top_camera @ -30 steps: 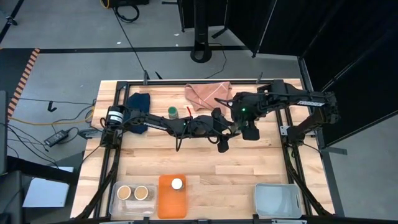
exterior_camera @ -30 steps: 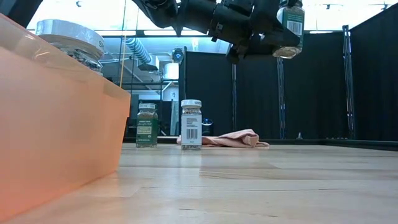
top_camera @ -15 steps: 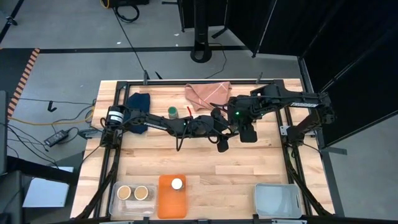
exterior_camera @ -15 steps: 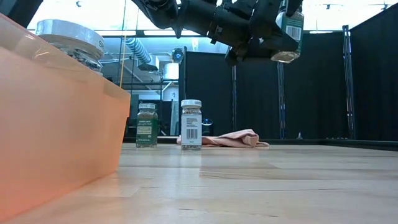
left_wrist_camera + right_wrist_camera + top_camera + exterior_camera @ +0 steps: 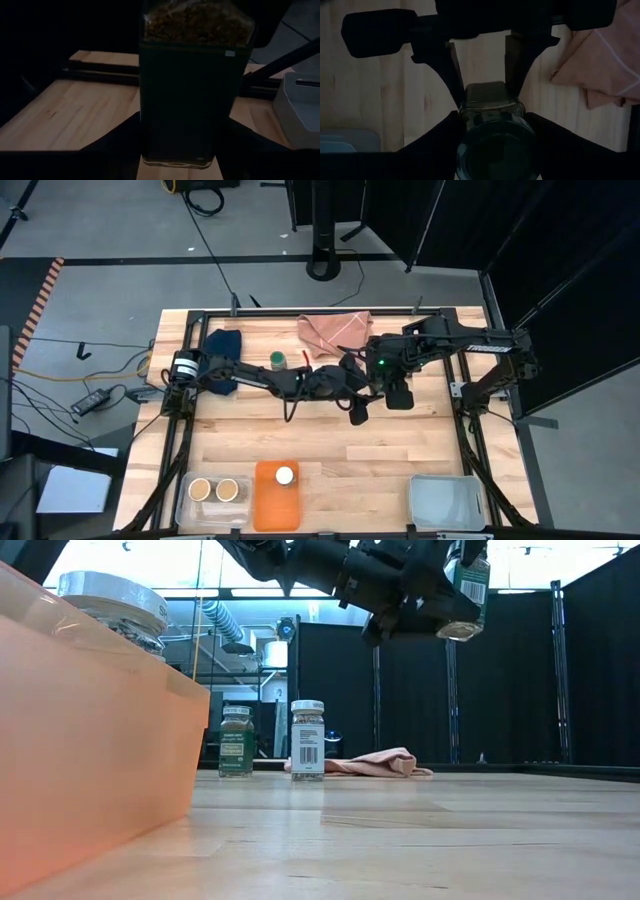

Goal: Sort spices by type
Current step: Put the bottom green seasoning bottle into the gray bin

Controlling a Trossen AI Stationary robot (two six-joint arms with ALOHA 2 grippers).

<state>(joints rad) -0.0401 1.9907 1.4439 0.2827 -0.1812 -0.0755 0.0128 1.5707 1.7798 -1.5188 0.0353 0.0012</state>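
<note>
Wooden desk point(image 5: 420, 840) underneath; glass jar point(image 5: 466, 585) aloft near pink cloth point(image 5: 375, 762), clamped by left claw point(image 5: 177, 145) and right claw point(image 5: 492, 125) alike. Light, rigid, slick, breakable; best squeezed mid-body.

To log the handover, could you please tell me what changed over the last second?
The right pincer closed on the raised spice jar, which the left pincer still grips. The standing green-lidded jar, white-lidded jar and pink cloth stayed put.

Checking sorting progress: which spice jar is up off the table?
The jar held between both grippers, high above the table; the others stand on the wood or in bins.
</note>
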